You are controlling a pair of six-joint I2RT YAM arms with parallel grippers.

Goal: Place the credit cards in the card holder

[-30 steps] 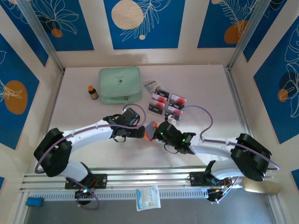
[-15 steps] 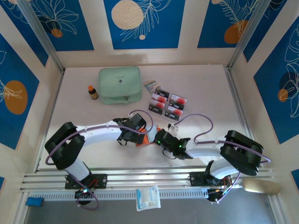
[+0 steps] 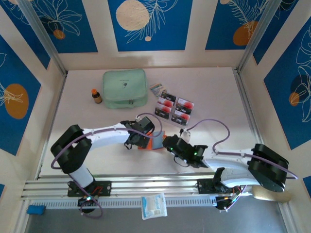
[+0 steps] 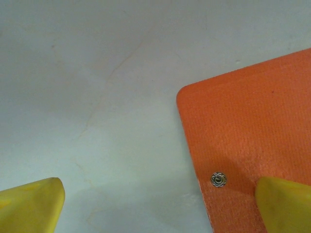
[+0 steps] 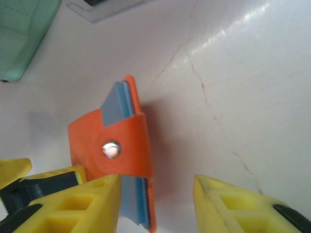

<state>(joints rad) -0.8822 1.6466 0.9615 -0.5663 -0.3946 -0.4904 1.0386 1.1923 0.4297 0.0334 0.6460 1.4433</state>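
- Close to the near edge of the pale table (image 3: 214,92), about midway across: small orange-red folding card holder (image 3: 146,146), caught between the two arms' tips.
- In the right wrist view, card holder (image 5: 109,145) up on edge, orange tab with a metal snap across its front, grey-blue sleeves poking out above and below the tab.
- Left gripper (image 3: 142,140) (image 4: 155,206): yellow fingers spread wide, one tip over a flat orange panel of the holder (image 4: 252,121) just beside a small metal stud, the other over bare table.
- Right gripper (image 3: 169,143) (image 5: 155,204): claw parted, holder's lower edge in the gap just beside one finger, nothing clamped.
- Farther in, right of centre: four white-and-black credit cards (image 3: 174,109) with red circles, laid flat in a tight two-by-two block.
- Just beyond them: small striped multicoloured packet (image 3: 156,88).
- Towards the far edge, left of centre: mint-green zip pouch (image 3: 125,88), with a small brown bottle (image 3: 96,96) just to its left.
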